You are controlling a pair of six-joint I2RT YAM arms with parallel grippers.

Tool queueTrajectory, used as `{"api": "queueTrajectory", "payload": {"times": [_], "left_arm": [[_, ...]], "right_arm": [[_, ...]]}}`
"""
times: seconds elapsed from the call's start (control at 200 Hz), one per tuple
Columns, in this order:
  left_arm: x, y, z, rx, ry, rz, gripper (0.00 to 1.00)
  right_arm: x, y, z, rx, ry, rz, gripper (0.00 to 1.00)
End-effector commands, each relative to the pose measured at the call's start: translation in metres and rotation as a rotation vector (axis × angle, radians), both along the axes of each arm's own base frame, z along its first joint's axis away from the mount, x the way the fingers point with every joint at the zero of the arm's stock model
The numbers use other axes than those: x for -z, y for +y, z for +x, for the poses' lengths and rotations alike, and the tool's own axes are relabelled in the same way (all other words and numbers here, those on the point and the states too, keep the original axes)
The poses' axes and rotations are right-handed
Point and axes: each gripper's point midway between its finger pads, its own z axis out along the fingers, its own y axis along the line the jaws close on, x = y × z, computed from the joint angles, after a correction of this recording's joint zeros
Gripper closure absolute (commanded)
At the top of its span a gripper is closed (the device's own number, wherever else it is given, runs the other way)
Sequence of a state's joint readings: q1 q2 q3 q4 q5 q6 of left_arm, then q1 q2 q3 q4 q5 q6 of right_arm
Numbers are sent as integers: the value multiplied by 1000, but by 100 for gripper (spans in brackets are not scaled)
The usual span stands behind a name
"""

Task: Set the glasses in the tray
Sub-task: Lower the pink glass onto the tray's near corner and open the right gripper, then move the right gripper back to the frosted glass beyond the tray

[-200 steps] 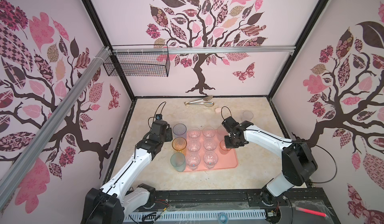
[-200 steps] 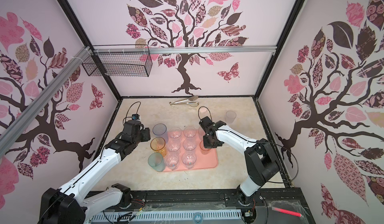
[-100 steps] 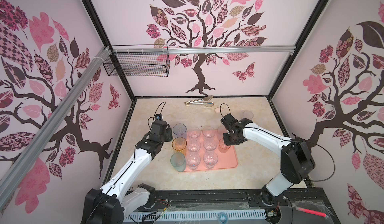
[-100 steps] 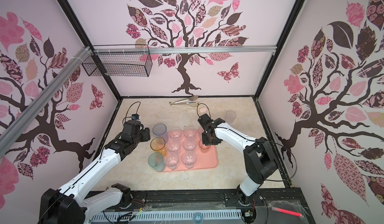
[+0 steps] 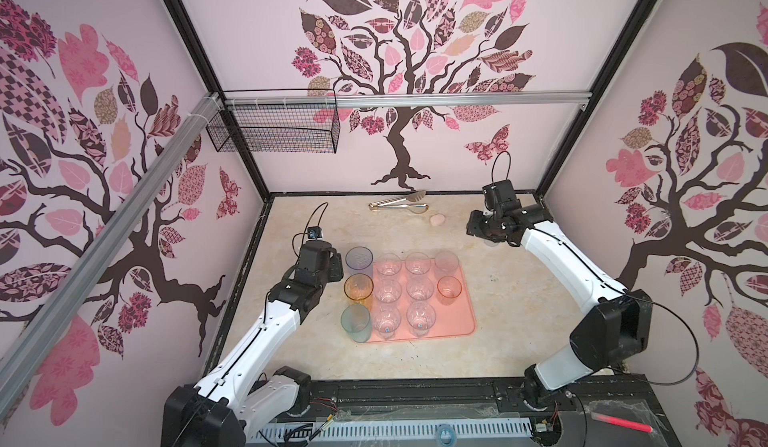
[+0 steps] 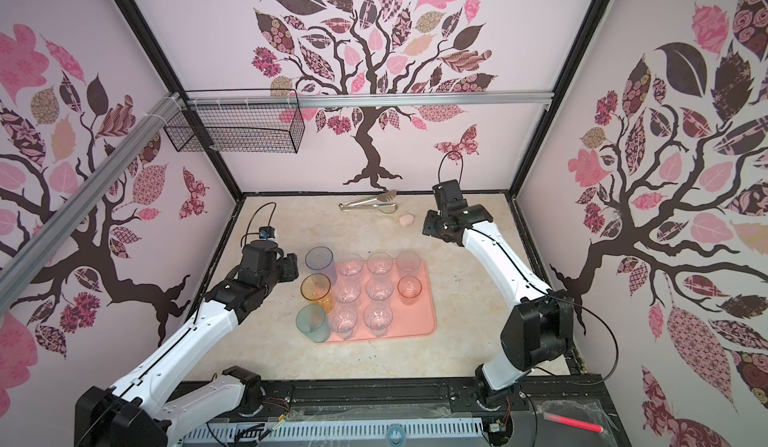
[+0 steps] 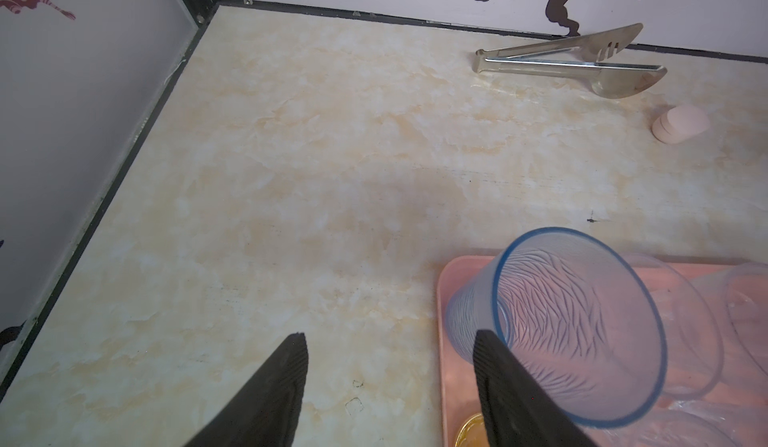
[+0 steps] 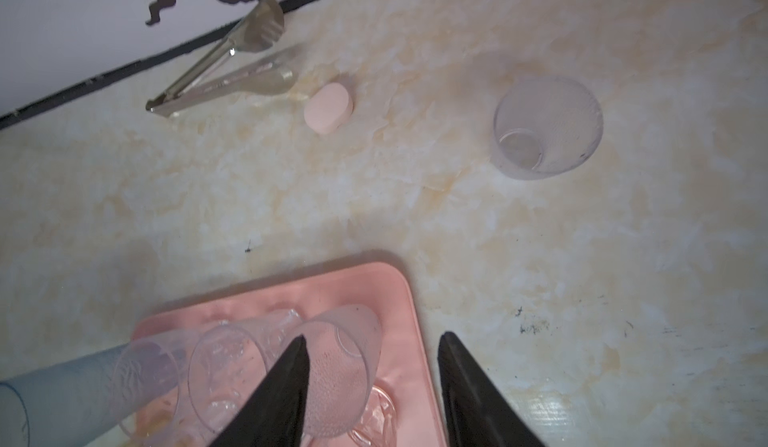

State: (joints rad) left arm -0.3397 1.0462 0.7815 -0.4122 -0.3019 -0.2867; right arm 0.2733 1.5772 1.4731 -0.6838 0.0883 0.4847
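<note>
The salmon-pink tray (image 5: 459,328) (image 6: 419,320) lies mid-table and holds several glasses: tall blue (image 5: 359,258), amber (image 5: 358,286) and teal (image 5: 355,322) ones along its left edge, clear faceted ones, a frosted one (image 5: 446,261) and a small pinkish-amber one (image 5: 449,287). One frosted glass (image 8: 547,127) stands alone on the table beyond the tray. My left gripper (image 5: 336,267) (image 7: 390,336) is open and empty, one finger beside the blue glass (image 7: 577,324). My right gripper (image 5: 473,225) (image 8: 374,339) hangs open and empty, raised above the tray's far right corner (image 8: 399,299).
Metal tongs (image 5: 399,205) (image 8: 224,71) and a small pale pink blob (image 5: 437,219) (image 8: 329,108) lie near the back wall. A black wire basket (image 5: 274,133) hangs on the back left wall. Walls close in the table on three sides.
My right gripper opened, let go of the small pinkish-amber glass on the tray, and rose away toward the back right. The left arm stayed still.
</note>
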Motion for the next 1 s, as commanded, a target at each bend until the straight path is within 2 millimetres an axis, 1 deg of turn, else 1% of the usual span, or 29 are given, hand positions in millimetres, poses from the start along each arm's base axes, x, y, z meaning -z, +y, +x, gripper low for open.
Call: {"api": "queueTrajectory", "payload": {"times": [0.0, 0.075, 0.15, 0.24, 0.27, 0.335, 0.39, 0.485, 0.655, 0.84, 0.995], "left_arm": [[10, 0, -4, 11, 17, -4, 33], [11, -1, -4, 16, 16, -11, 33], [13, -4, -3, 24, 23, -18, 32], [16, -6, -3, 12, 42, -51, 31], [17, -11, -3, 29, 54, -69, 30], [21, -13, -4, 28, 76, -90, 27], [24, -14, -4, 31, 89, -95, 25], [29, -8, -3, 7, 115, -99, 24], [37, 1, 2, -34, 152, -196, 25], [36, 3, 2, -33, 145, -186, 25], [36, 1, 2, -15, 148, -188, 26]], "right_arm": [[12, -42, 28, 179, -24, 3, 42], [23, -68, 36, 252, -17, 24, 41], [39, -88, 43, 298, 5, 27, 40], [60, -103, 50, 330, 42, 29, 39], [67, -108, 52, 342, 51, 29, 39], [81, -116, 58, 355, 76, 49, 39], [90, -120, 62, 359, 91, 59, 40], [105, -123, 68, 359, 126, 68, 40], [128, -122, 75, 365, 161, 81, 41], [154, -121, 76, 370, 210, 89, 43], [169, -120, 74, 365, 233, 87, 44]]}}
